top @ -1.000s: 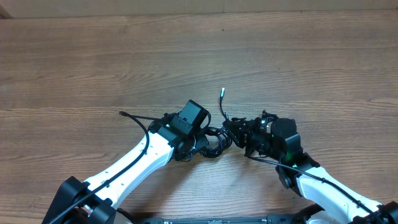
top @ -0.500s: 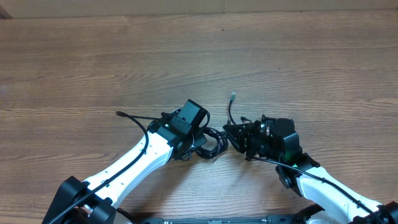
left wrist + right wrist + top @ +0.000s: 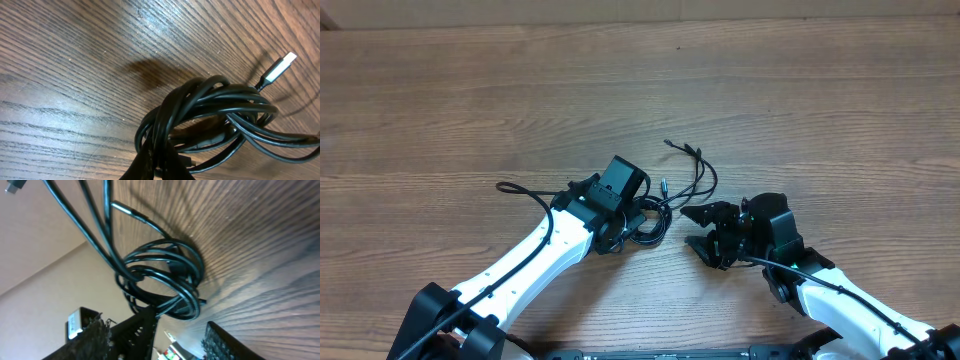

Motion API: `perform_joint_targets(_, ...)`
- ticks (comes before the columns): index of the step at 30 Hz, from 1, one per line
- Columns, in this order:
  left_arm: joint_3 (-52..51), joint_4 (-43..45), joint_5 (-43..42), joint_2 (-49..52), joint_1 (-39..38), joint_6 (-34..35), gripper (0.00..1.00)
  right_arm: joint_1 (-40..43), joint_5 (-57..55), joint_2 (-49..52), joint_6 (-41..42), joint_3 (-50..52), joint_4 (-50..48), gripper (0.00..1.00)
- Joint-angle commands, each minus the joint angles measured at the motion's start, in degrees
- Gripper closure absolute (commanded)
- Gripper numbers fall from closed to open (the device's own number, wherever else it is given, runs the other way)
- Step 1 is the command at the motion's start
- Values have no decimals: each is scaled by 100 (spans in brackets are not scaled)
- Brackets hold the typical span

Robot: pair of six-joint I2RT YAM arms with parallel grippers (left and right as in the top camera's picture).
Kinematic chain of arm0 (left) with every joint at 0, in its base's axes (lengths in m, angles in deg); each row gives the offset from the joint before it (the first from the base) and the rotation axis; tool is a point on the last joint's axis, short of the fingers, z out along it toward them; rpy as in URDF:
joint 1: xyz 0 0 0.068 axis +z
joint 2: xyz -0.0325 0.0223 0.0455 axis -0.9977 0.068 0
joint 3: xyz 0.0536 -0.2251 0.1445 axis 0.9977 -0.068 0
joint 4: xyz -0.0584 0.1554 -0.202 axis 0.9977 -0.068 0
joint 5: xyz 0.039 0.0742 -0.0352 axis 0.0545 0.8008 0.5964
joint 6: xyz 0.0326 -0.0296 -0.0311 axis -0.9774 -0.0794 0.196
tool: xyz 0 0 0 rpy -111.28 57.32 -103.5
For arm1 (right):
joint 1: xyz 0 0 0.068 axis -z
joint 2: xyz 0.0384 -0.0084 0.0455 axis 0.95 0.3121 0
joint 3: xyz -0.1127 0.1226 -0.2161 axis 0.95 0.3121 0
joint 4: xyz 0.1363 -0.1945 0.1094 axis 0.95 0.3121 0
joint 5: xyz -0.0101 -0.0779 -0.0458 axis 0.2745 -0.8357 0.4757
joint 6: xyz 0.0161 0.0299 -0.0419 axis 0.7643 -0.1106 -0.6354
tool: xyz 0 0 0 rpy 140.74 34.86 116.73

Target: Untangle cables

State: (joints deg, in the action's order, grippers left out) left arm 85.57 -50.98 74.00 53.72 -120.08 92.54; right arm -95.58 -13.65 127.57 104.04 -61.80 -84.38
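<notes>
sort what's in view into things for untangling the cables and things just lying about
For the job:
cables, a knotted coil with loose plug ends
left gripper, jaws shut on the coil
right gripper, jaws open, beside it

Just there:
wooden table
the left arm's own black wiring

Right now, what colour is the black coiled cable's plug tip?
Silvery metal plug tip, clearest in the left wrist view.
</notes>
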Motion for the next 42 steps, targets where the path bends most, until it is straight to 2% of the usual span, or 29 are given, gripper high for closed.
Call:
perform_joint_targets(1, -35, 22, 79, -2, 31, 302, 95, -24, 2, -7, -42, -74, 164, 33)
perform_joint_targets(7, -35, 28, 20, -2, 31, 610, 95, -24, -9, -7, -758, -74, 243, 28)
perform_joint_targets(16, -24, 763, -1001, -22, 33, 343, 96, -24, -85, -7, -782, -74, 245, 28)
perform_joint_targets(31, -22, 1123, -2586, -553, 382, 258, 96, -24, -247, -7, -739, -74, 216, 36)
perform_joint_targets(35, -22, 1257, -3032, -605, 439, 238, 96, -24, -326, -7, -737, -74, -46, 38)
perform_joint_targets(38, -22, 1261, -3333, -603, 439, 238, 96, -24, -396, -7, -739, -74, -402, 51)
perform_joint_targets(39, -22, 1307, -3377, -605, 479, 238, 96, -24, -483, -7, -741, -74, -396, 66)
perform_joint_targets(41, -22, 1375, -3375, -605, 590, 236, 96, -24, -503, -7, -743, -74, -330, 79)
perform_joint_targets(42, -22, 1394, -3373, -605, 647, 236, 96, -24, -505, -7, -743, -74, -289, 83)
